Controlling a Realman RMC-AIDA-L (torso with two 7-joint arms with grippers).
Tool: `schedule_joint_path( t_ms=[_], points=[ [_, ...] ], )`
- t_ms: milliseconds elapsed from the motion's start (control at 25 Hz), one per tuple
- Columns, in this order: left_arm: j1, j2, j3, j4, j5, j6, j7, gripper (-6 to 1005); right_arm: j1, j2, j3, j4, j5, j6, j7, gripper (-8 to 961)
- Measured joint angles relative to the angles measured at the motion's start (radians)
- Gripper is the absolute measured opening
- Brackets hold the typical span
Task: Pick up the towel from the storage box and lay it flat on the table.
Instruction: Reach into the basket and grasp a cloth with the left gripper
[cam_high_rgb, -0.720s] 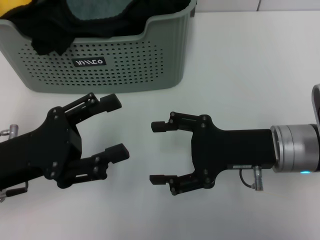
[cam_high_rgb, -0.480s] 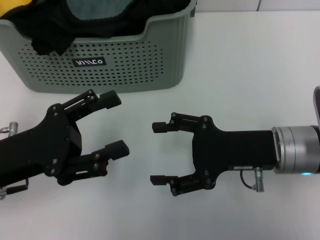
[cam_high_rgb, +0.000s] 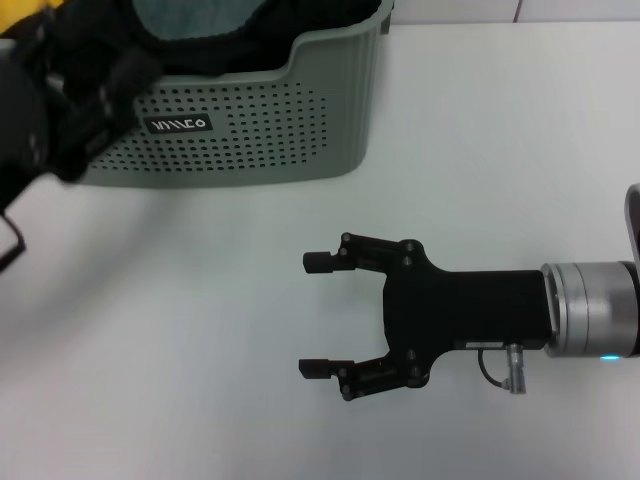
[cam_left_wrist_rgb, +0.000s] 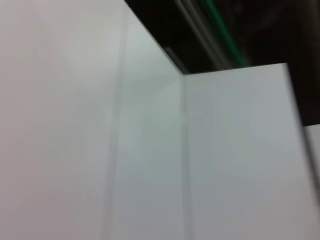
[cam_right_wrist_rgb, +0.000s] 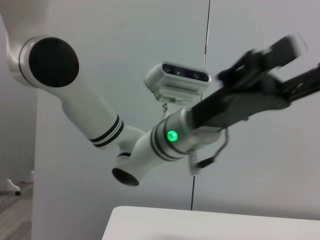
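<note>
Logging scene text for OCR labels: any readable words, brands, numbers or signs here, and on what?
White logo on the front wall of the storage box: stylised characters at, not legible as a word.
Small label on the right gripper body near the wrist: too small to read.
Left wrist and right wrist views: no text.

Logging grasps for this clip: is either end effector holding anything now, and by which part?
The right end effector is open over the table, holding nothing. The left end effector is at the storage box; its grasp cannot be told.

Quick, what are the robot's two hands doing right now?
Left gripper: blurred in front of the storage box; open or shut cannot be told.
Right gripper: open, holding nothing, above the table.
</note>
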Motion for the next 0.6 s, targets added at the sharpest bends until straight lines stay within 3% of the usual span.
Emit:
schedule_joint_path(
  t_ms=[360,600],
  points=[
    [-0.095,-0.002,-0.002,-0.078,-0.129,-0.338,0.171,847,0.002,0.0,-0.025,0.004,0.013,-0.001,-0.012,885],
    [-0.105,-0.001,-0.008,-0.091,-0.172,-0.468,0.249,848,-0.001,0.0,-0.026,0.005,0.013,-0.002,-0.02,885]
  ],
)
